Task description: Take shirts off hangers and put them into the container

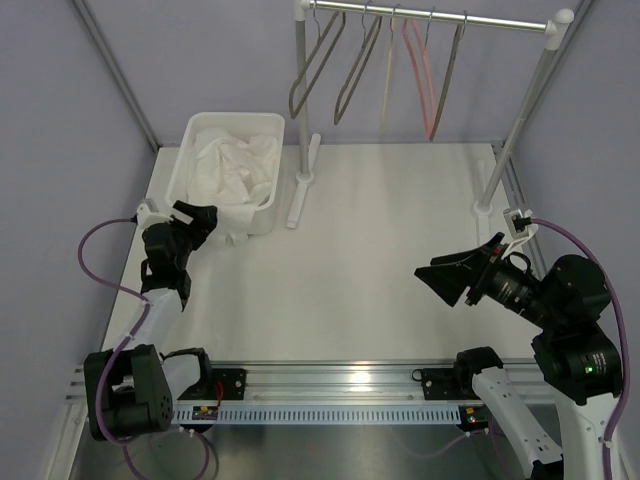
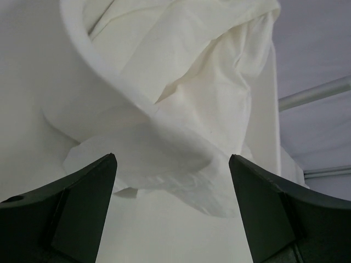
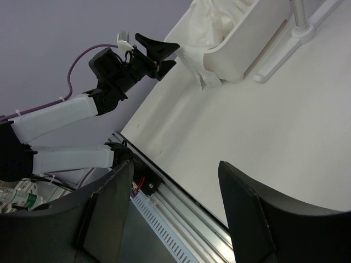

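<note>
White table within lilac walls

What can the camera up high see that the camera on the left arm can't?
Only the top camera shows the hangers, all bare on their rail, and the right end effector, open and empty. Only the left wrist camera shows, up close, a flap of the white shirt hanging over the rim of the tub, right in front of the open left end effector. Both show the shirt, the tub and the left end effector.
</note>
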Controlling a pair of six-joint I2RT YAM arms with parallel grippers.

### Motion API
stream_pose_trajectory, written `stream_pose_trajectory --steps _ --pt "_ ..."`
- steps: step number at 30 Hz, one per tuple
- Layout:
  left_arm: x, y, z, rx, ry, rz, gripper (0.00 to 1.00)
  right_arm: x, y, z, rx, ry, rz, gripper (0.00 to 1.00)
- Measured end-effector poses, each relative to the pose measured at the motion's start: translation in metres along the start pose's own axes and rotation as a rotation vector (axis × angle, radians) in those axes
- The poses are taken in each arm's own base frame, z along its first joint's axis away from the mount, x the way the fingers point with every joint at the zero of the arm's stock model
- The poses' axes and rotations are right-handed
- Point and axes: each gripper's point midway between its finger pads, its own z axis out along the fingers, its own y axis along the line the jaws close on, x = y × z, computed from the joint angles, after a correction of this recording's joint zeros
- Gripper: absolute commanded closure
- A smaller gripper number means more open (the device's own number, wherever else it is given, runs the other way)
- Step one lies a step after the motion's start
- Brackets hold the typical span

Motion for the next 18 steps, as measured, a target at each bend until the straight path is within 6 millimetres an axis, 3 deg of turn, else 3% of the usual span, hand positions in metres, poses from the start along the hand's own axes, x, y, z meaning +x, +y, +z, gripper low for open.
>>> stream_pose_trajectory --steps 3,10,18 --pt "0.008 0.008 -0.002 -0.018 0.027 -0.002 0.09 0.003 -0.001 0.002 -0.003 0.009 0.007 0.28" --pt "0.004 0.005 -0.005 -0.014 0.013 0.010 0.02 0.003 -0.002 0.002 -0.005 0.011 0.007 0.28" --pt "0.019 0.019 0.006 -0.054 0.071 -0.010 0.09 0.003 -0.002 0.002 -0.005 0.011 0.007 0.28"
